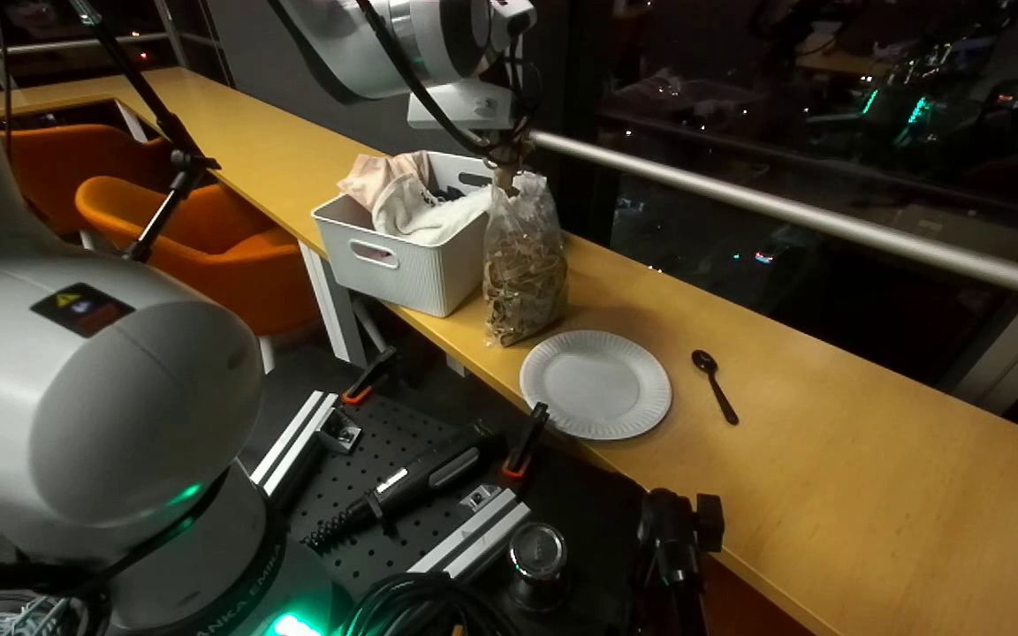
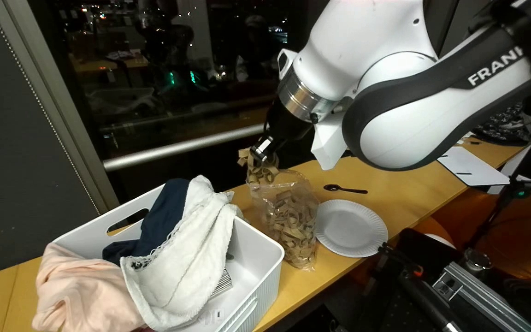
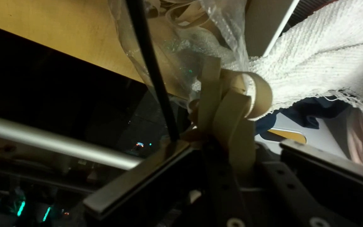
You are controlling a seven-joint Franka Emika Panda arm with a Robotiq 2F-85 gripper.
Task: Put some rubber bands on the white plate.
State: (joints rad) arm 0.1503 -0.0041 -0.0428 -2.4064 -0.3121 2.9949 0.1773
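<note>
My gripper (image 2: 262, 151) is shut on a bunch of tan rubber bands (image 2: 260, 173), which hang from its fingers. The wrist view shows these bands (image 3: 227, 107) between the jaws (image 3: 230, 145). A clear plastic bag (image 2: 293, 226) full of rubber bands stands upright on the table. The gripper is above the bag's open top, and the bunch hangs at the bag's rim. I cannot tell whether bands and bag touch. The bag also shows in an exterior view (image 1: 522, 274). The white plate (image 1: 597, 384) lies flat and bare beside the bag, also here (image 2: 352, 228). The wrist view does not show the plate.
A white basket (image 1: 394, 265) with cloths stands against the bag's other side. A black spoon (image 1: 715, 386) lies past the plate. A metal rail (image 1: 783, 212) and window run along the table's back. Clamps (image 1: 527, 442) and a tripod head (image 1: 677, 530) stand near the front edge.
</note>
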